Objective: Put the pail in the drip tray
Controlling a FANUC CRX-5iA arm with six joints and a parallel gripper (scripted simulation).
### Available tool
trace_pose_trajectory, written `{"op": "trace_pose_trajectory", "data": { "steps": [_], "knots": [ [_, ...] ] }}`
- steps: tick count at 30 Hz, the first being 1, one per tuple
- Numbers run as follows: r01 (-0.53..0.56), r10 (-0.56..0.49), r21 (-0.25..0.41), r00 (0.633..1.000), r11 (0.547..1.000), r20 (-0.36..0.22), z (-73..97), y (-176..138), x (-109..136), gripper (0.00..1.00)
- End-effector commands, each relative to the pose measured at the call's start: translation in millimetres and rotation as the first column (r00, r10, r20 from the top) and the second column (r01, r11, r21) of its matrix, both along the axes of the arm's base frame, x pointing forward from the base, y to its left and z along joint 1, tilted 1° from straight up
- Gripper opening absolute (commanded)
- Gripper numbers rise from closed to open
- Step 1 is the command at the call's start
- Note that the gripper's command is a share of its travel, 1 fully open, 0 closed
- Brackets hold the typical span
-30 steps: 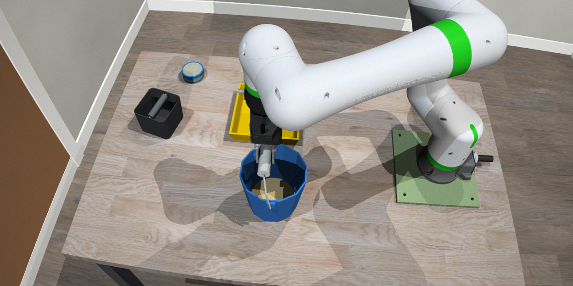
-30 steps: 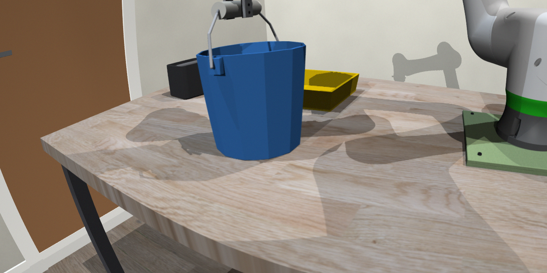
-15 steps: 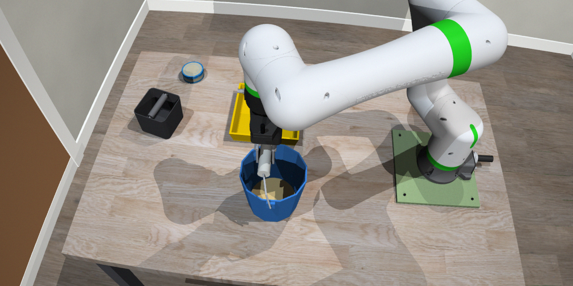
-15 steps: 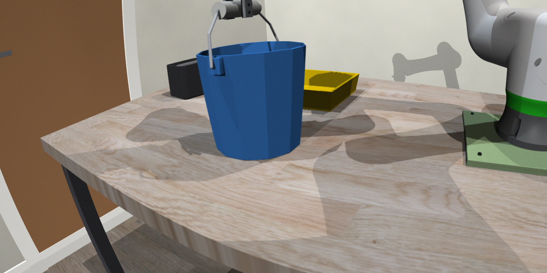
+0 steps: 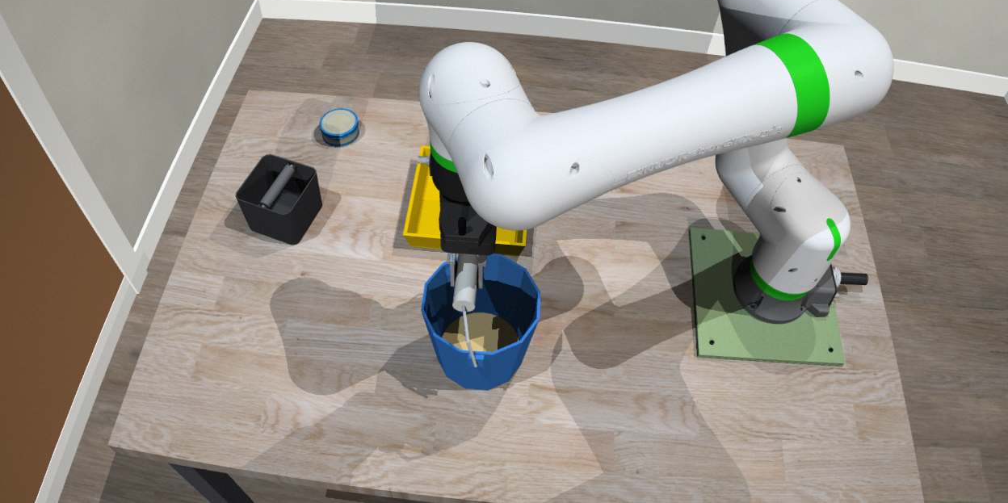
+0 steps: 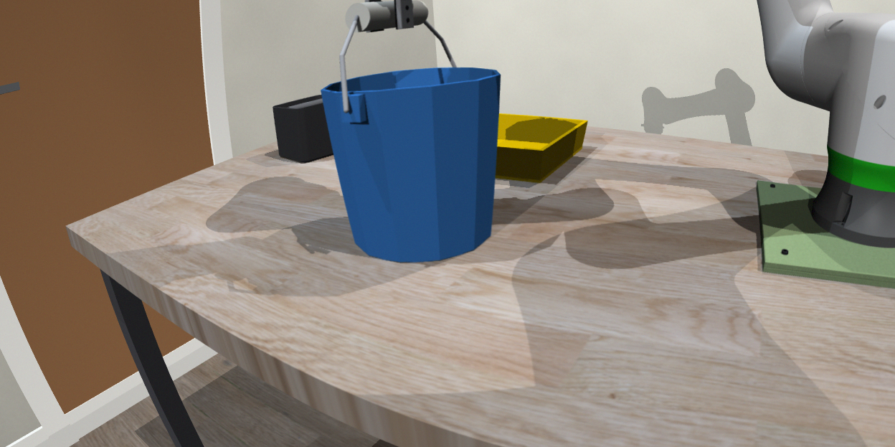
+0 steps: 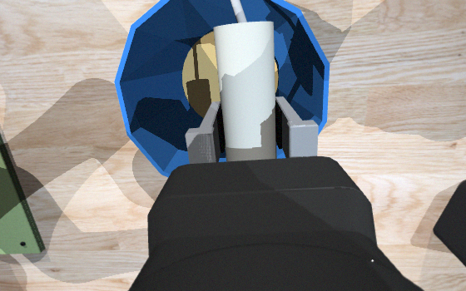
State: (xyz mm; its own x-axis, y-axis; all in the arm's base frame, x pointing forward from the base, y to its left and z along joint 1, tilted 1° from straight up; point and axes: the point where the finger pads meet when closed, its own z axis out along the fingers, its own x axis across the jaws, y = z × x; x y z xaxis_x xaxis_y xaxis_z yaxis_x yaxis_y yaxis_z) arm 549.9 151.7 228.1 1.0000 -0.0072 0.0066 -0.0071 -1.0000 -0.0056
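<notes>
Your gripper (image 5: 466,273) (image 6: 389,11) (image 7: 248,115) was clamped on the grip (image 5: 464,288) (image 6: 375,15) (image 7: 246,83). The pail (image 5: 482,366) (image 6: 416,175) (image 7: 151,50) stood upright on the table (image 5: 352,422) (image 6: 625,331) (image 7: 411,150), outside the tray (image 5: 422,241) (image 6: 522,163).

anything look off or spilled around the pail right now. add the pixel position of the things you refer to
Nothing stands out: the blue pail (image 5: 486,367) (image 6: 413,175) (image 7: 149,54) stands upright with no visible spill around it, its grip (image 5: 464,288) (image 6: 377,15) (image 7: 245,83) between the gripper's fingers (image 6: 404,6).

embossed lettering (image 5: 704,152) along the white forearm (image 5: 676,112), too faint to read surely, no other text legible
</notes>
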Motion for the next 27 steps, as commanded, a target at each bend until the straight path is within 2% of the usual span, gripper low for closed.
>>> {"op": "trace_pose_trajectory", "data": {
  "steps": [1, 15, 27],
  "knots": [
    [0.0, 0.0, 0.0, 1.0, 1.0, 0.002, 1.6, 0, 0, 0.0],
    [0.0, 0.0, 0.0, 1.0, 1.0, 0.002, 8.1, 0, 0, 0.0],
    [0.0, 0.0, 0.0, 1.0, 1.0, 0.002, 24.0, 0, 0, 0.0]
  ]
}}
